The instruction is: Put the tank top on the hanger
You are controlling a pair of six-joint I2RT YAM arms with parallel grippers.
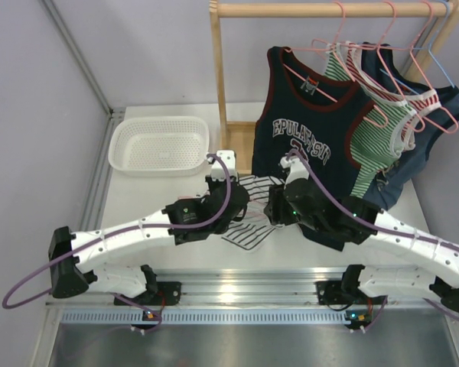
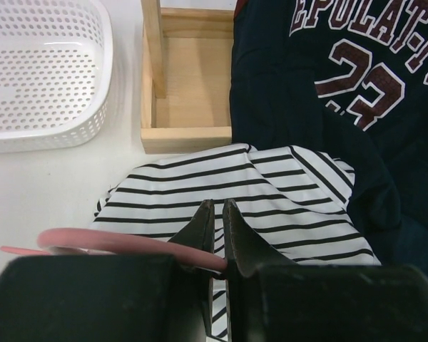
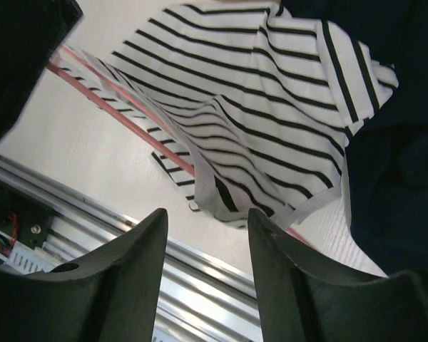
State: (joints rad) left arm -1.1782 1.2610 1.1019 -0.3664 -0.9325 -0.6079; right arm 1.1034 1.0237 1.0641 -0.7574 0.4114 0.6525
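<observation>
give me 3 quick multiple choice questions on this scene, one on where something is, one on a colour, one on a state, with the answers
1. Where is the white basket?
A) hanging from the rail
B) on the table, left of the wooden rack
C) held in a gripper

2. What colour are the stripes on the top lying on the table?
A) green
B) red
C) black

3. How is the right gripper?
A) open, above the top
B) shut on the top
C) shut on the basket

Answers:
1 B, the top view shows it sitting on the table beside the rack's post.
2 C, both wrist views show thin black lines on white cloth.
3 A, its own camera shows a wide gap between the fingers, with the top lying below them.
</observation>
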